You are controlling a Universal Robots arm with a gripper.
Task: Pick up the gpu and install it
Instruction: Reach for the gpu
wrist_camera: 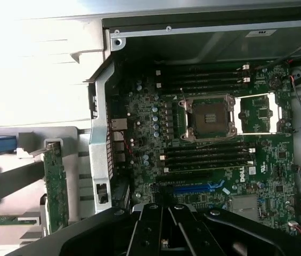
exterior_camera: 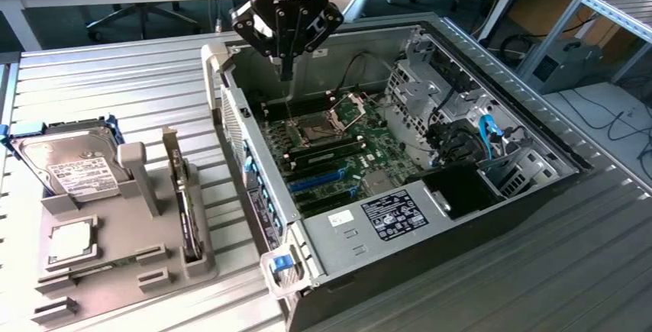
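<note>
Closed pincer (exterior_camera: 285, 73), shut tight with nothing held, poised over the far end of the open computer case (exterior_camera: 237, 118), above the motherboard (exterior_camera: 341, 153). Task's gpu (exterior_camera: 182, 195) not picked up: standing on its long edge in a slot of the grey holder (exterior_camera: 122, 229) on the table (exterior_camera: 112, 72), near seven o'clock from the pincer in the exterior view, just outside the case wall. Hazards, as judged from here. Shut tips meeting the card's top edge: likely to shove or tip it, thin and tall in its slot. Grasp off centre: card apt to swing or twist. Holder post (exterior_camera: 137, 175) close at nine o'clock of the card, hard drive (exterior_camera: 72, 166) at ten: leaves little room for a grasp on that side. Case wall between holder and board: bracket end liable to catch on the rim if carried low. Processor socket (exterior_camera: 324, 130) lying open, frame raised, mid-board: exposed, easy to clip. Blue slot (exterior_camera: 324, 182) at six o'clock of the socket: tilted or offset entry risks jamming and strain on the edge contacts.
</note>
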